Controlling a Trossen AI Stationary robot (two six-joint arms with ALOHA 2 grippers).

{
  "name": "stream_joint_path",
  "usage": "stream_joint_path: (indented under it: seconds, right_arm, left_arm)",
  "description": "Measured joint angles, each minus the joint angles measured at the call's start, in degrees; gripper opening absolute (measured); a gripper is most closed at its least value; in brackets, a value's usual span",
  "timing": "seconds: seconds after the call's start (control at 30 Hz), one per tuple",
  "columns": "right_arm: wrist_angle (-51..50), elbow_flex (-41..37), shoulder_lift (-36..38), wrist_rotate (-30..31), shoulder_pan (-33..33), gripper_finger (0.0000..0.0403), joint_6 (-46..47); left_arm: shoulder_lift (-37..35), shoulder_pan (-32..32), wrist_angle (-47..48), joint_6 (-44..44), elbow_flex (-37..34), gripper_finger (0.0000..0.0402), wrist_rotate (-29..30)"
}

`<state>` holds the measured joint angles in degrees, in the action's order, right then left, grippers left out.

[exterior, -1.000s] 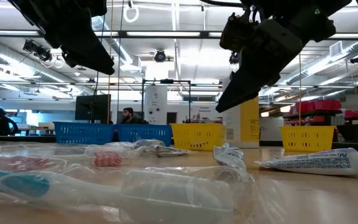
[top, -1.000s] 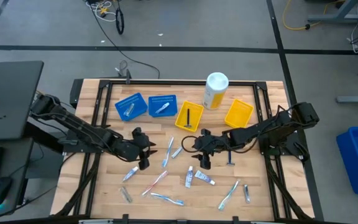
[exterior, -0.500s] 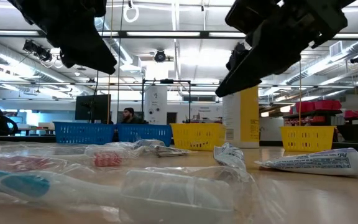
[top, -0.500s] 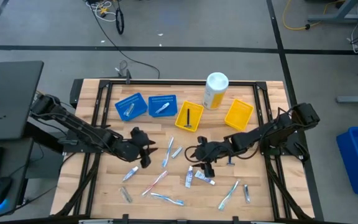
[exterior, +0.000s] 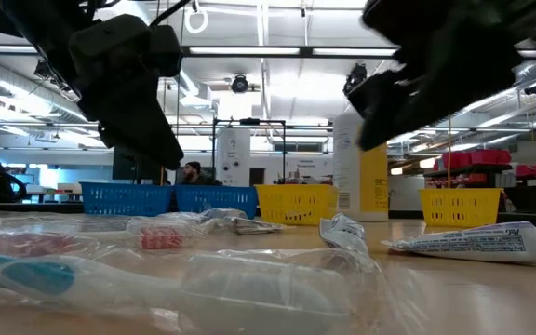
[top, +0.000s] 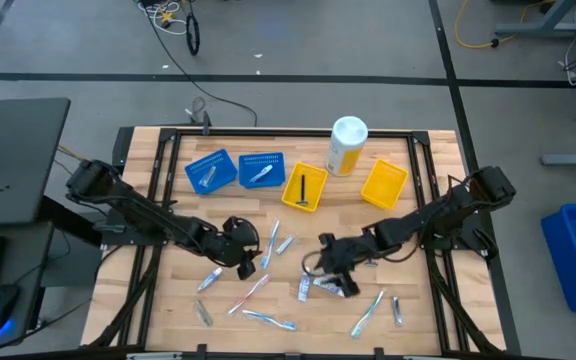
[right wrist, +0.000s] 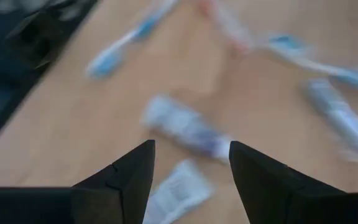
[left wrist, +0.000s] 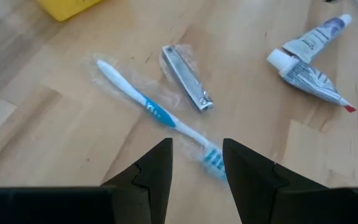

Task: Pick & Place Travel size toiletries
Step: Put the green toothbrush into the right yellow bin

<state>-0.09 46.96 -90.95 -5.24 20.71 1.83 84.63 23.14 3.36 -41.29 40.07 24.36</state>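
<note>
Left gripper (left wrist: 194, 165): fingers parted, empty, poised over a blue-white toothbrush (left wrist: 157, 118) near table centre; nail clipper (left wrist: 187, 86) just beside it. Right gripper (right wrist: 191, 171): fingers parted, empty, above two toothpaste tubes (top: 320, 286) right of centre. Other toiletries scattered along the near edge.

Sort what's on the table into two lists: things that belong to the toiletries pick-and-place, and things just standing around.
Job:
- wrapped blue toothbrush under the open left gripper
- nail clipper
- two small tubes
- tube ahead of the open right gripper
- blue trays and yellow trays, some already holding items

Standing around:
- tall yellow bottle
</note>
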Motion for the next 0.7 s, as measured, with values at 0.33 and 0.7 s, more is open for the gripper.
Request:
stream_joint_path:
  seconds: [0.33, 0.7]
  right_arm:
    - [-16.1, 1.6, 7.4, -3.7, 12.0, 0.0176, 11.2]
    - [-21.9, 1.5, 3.8, 5.0, 25.1, 0.0188, 19.9]
  left_arm:
    - [0.1, 0.0, -0.6, -0.2, 0.0, 0.0149, 2.0]
    - [0.1, 0.0, -1.8, -0.4, 0.0, 0.0149, 4.5]
